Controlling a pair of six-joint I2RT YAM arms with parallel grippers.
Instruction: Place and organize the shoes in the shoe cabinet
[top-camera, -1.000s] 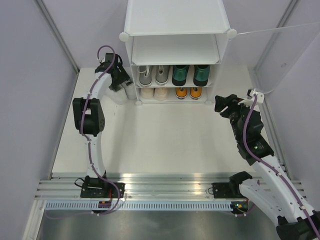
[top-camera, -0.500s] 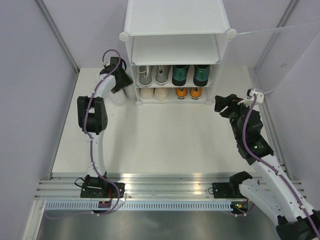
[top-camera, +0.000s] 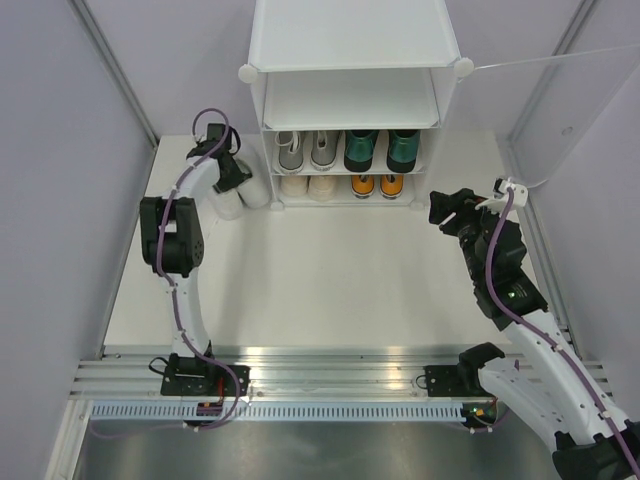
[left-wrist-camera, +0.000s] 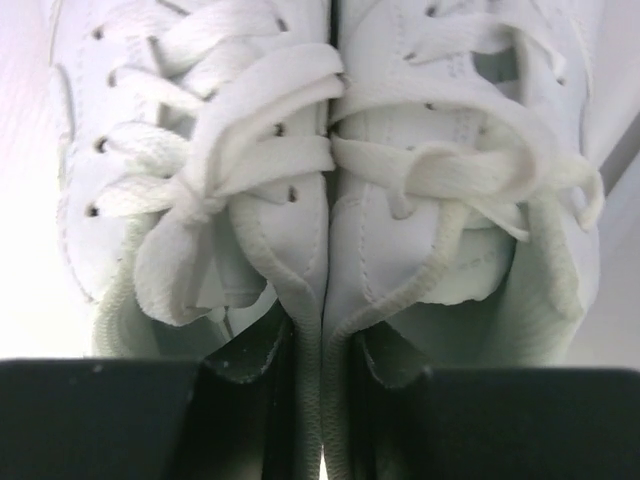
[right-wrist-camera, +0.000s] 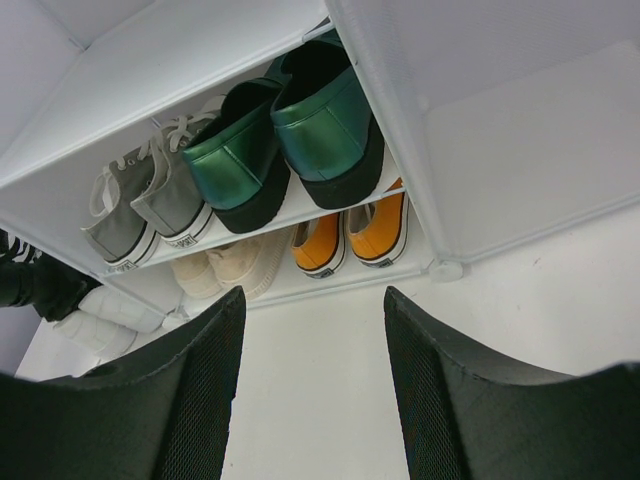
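My left pincer (left-wrist-camera: 310, 410) is clamped on the white sneakers (left-wrist-camera: 250, 230) at their inner collars, toes pointing away from the wrist. They're just left of the cabinet (top-camera: 352, 40), and my right pincer (right-wrist-camera: 312, 380) hangs open, well apart.

Toes of the white sneakers (left-wrist-camera: 300, 200) run past the left wrist frame's top edge; upper left in the top view, the left arm (top-camera: 175, 235) hides part of them; the shoe cabinet (top-camera: 355, 40) is cropped at the top.

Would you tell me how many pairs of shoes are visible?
5: grey lace-ups and green shoes on the shoe cabinet's middle shelf; cream pair and orange lace-ups below; white sneakers outside, at its left.
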